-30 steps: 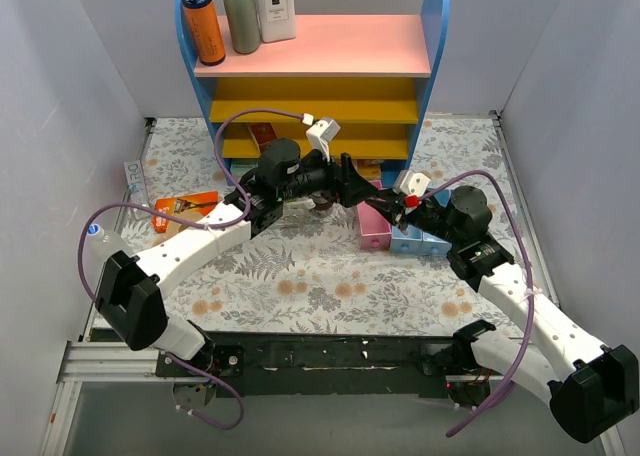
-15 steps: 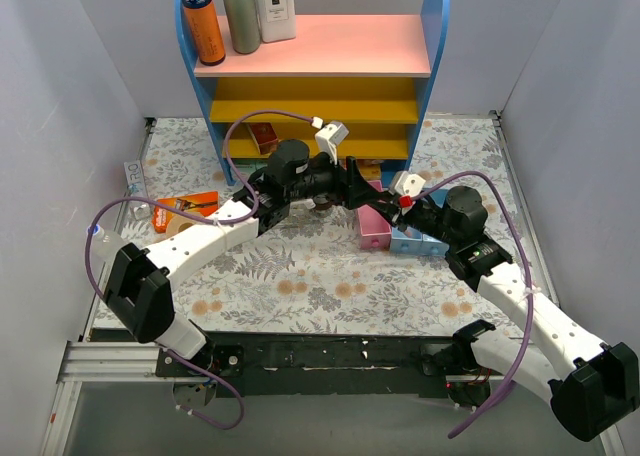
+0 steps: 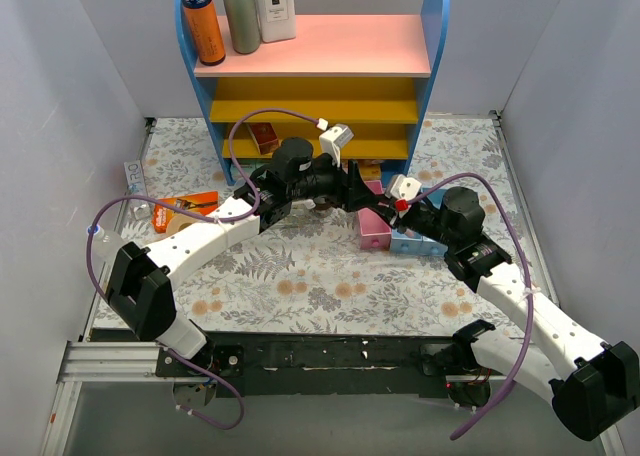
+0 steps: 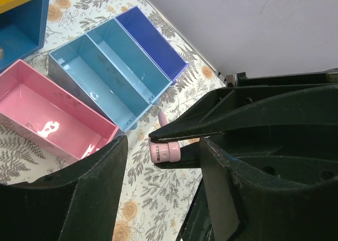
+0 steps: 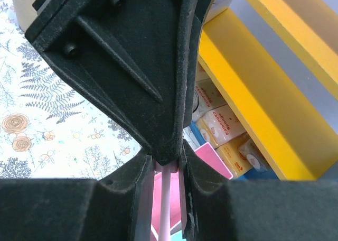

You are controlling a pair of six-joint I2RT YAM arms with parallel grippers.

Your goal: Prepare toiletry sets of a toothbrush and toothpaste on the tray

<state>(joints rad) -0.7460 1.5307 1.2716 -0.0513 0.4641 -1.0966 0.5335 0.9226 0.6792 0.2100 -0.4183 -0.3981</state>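
Well, nearest to me, my two arms lay stretched over the flowered table cover (image 3: 320, 276), and my two claws were together at its middle. My right claw (image 5: 166, 167) was clamped on one toothbrush (image 5: 166, 204), the thin pale handle pinched between its two fingers. My left claw (image 4: 163, 146) had its fingers apart, one on either side of the right claw's tip and the toothbrush. I could not tell whether either finger was touching the handle. A small pink ribbed piece (image 4: 163, 153) sat right at that tip, and I could not tell what it was.

Off to my left on the cover lay some orange packets (image 3: 185, 208), too bunched for me to count.

Just past the claws, four open bins stood side by side, touching. There was one pink bin (image 4: 47, 114), two light blue bins (image 4: 95, 87) and one dark blue bin (image 4: 153, 43).

Behind them stood one shelf (image 3: 320, 44) with blue sides, a pink top board and two yellow boards under it. Several small boxes (image 5: 227, 124) sat on the lowest board.

Farthest off, three bottles stood in a row on the left end of the top board. They were one orange bottle (image 3: 204, 26), one grey-green bottle (image 3: 241, 16) and one white bottle (image 3: 276, 8).
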